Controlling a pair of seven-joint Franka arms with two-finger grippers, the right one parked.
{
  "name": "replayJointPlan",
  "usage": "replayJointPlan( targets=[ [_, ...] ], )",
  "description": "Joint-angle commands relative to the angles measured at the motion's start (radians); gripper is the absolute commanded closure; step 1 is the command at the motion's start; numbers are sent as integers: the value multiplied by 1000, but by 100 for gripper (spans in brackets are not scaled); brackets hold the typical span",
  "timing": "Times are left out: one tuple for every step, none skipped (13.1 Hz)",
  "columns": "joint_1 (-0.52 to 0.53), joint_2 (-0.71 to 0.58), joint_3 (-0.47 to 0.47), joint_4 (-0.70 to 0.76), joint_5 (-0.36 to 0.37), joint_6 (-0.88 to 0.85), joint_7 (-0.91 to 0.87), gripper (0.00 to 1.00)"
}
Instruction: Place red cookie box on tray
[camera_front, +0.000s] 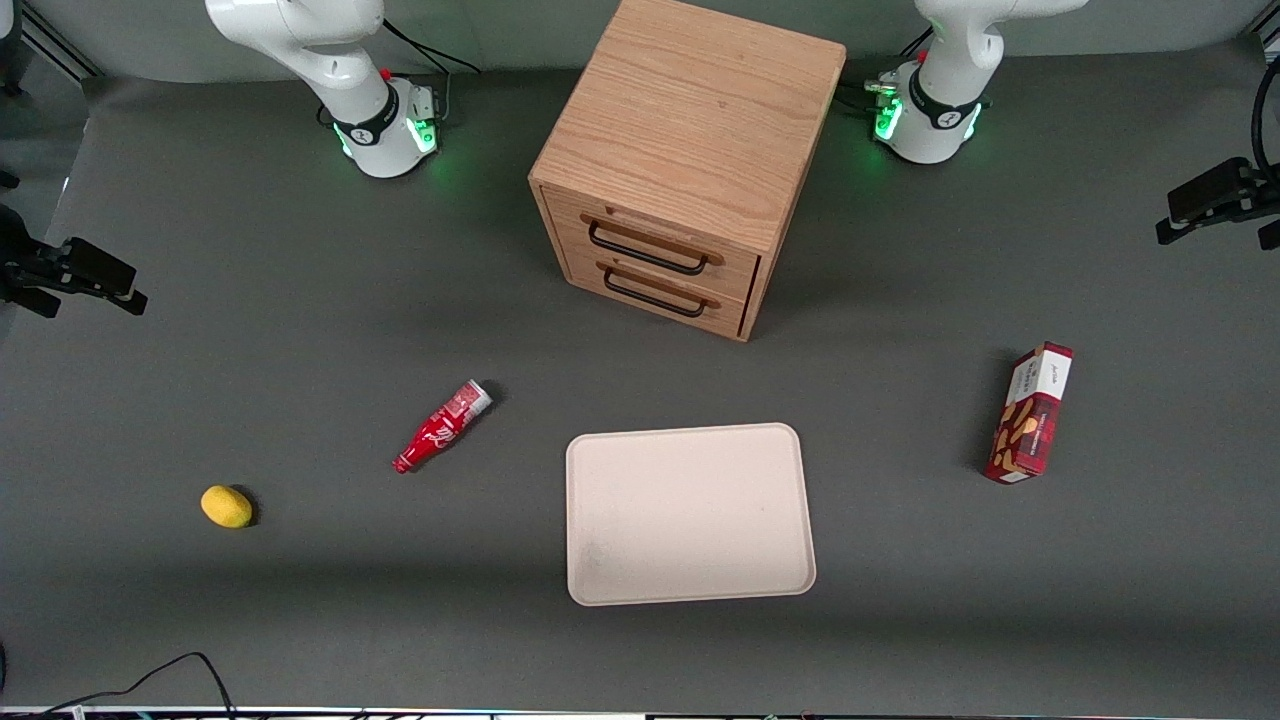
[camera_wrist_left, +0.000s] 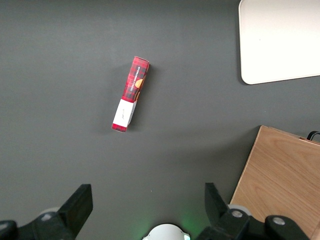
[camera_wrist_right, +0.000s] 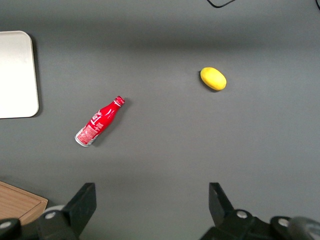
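Note:
The red cookie box (camera_front: 1030, 412) lies flat on the grey table toward the working arm's end, well apart from the tray (camera_front: 690, 515). The wrist view shows the red cookie box (camera_wrist_left: 131, 94) with its plaid carton and white panel, and a corner of the tray (camera_wrist_left: 280, 40). My left gripper (camera_wrist_left: 147, 197) hangs high above the table, open, with nothing between its fingers and the box a good way off from them. In the front view the gripper is at the right edge.
A wooden two-drawer cabinet (camera_front: 690, 160) stands farther from the front camera than the tray. A small red bottle (camera_front: 440, 427) and a yellow lemon (camera_front: 226, 506) lie toward the parked arm's end. My two black grippers show at the table's ends.

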Motion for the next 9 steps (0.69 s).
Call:
replayJointPlan(
  targets=[
    [-2,10,19,20,11,-20,-4,0],
    [-2,10,20,22,9,-20,-2,0],
    [-4,10,20,23,11,-20,-2,0],
    [-5,10,20,22,11,-20,-2,0],
    [-4,9,20,22,11,-22,-1,0],
    [-2,7,20,22,11,-23,-1,0],
    [-1,3,22,20,12,-29,4,0],
    [-2,3,27,22,14,-40,4,0],
    [-4,3,30,20,37,-43,4,0]
  ],
)
